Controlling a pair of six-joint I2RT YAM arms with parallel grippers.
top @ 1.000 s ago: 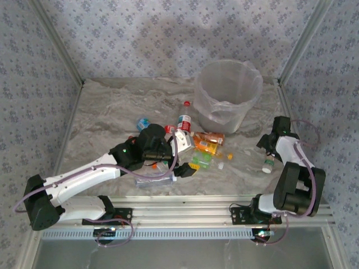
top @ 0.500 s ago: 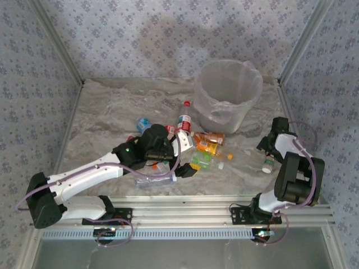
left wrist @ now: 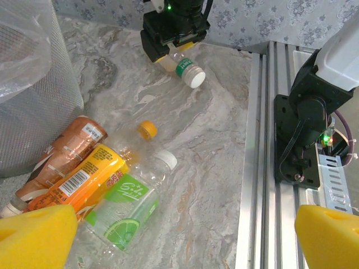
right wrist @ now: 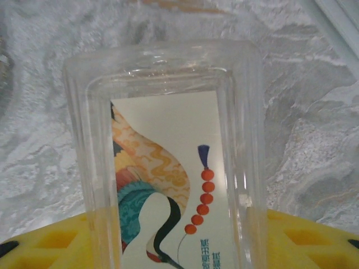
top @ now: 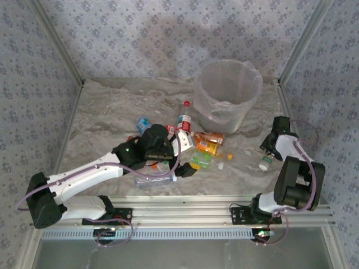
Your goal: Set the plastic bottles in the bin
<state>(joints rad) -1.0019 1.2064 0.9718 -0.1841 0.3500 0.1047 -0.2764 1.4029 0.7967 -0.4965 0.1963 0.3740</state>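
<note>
Right gripper [top: 269, 152], wider earlier, is now closing on the white-capped bottle [top: 265, 163]; left gripper [top: 188, 154] is spread empty; hold should be checked firm before lifting to the bin [top: 224, 106].

the top view looks down from above and behind the arm bases over the whole table [top: 112, 106], bin [top: 228, 92] at the back, a little right of centre. the left wrist view sits low, facing the right gripper [left wrist: 173, 56] and its bottle [left wrist: 188, 70], shared with the top view. the right wrist view is pressed close to that bottle, probably facing down at the table.
</note>
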